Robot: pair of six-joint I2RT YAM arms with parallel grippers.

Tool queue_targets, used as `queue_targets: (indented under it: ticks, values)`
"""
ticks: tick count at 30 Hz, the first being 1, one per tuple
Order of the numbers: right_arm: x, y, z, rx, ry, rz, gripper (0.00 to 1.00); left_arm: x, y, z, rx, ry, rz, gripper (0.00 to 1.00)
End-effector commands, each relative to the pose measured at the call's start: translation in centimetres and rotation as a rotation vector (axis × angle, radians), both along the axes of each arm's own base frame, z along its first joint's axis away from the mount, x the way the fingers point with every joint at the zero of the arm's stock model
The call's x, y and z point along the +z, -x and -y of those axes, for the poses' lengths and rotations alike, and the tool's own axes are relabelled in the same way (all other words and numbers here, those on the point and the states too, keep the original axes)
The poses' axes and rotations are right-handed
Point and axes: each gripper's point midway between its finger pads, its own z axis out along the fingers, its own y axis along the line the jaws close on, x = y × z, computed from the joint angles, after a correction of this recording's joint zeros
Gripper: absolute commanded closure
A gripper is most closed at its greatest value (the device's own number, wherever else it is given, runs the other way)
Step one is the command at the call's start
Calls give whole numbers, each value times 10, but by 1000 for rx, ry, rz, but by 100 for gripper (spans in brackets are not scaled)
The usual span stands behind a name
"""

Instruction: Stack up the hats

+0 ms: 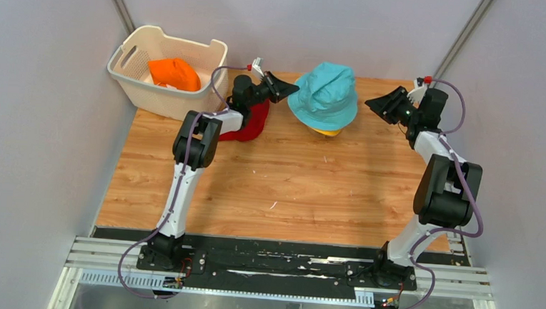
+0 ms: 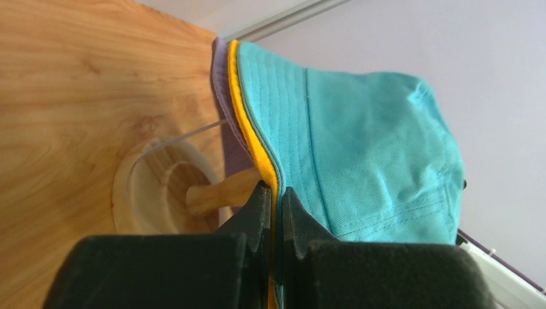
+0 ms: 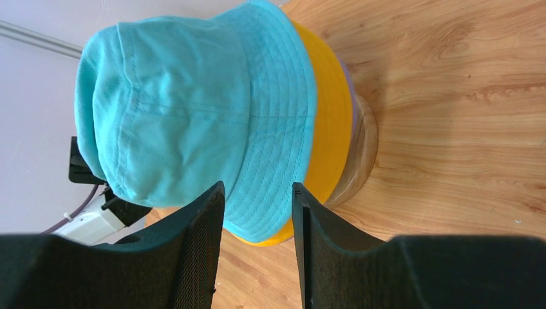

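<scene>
Upper left of frame: the orange hat [image 1: 175,73] sat in the white basket [image 1: 155,98]. Right of it, the red hat [image 1: 252,121] lay on the bench [image 1: 290,184], partly under your left arm. Your left gripper [image 2: 273,193] was pinched fully closed on the brim of the teal hat [image 1: 326,93], with the yellow hat [image 2: 239,109] edge running into the same pinch. Upper centre, teal sat over yellow and the lavender hat [image 2: 221,90] on the wooden stand [image 2: 209,193]. Your right gripper [image 1: 368,103] stood about half open, gripping nothing, just right of the teal brim.
</scene>
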Motion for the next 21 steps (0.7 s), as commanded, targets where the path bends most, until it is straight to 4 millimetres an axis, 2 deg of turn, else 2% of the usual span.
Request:
queue_targets:
  ticks: [1, 6, 16, 21]
  values:
    - [0, -2, -11, 58, -18, 16, 58, -6, 6, -8, 27, 4, -13, 100]
    - [-3, -11, -15, 89, -73, 28, 57, -15, 6, -7, 27, 0, -35, 100]
    - [-12, -22, -23, 151, -179, 36, 57, -51, 6, 3, 28, -97, -112, 100]
    - [-15, -26, -28, 185, -252, 51, 57, -59, 8, 7, 26, -129, -123, 100]
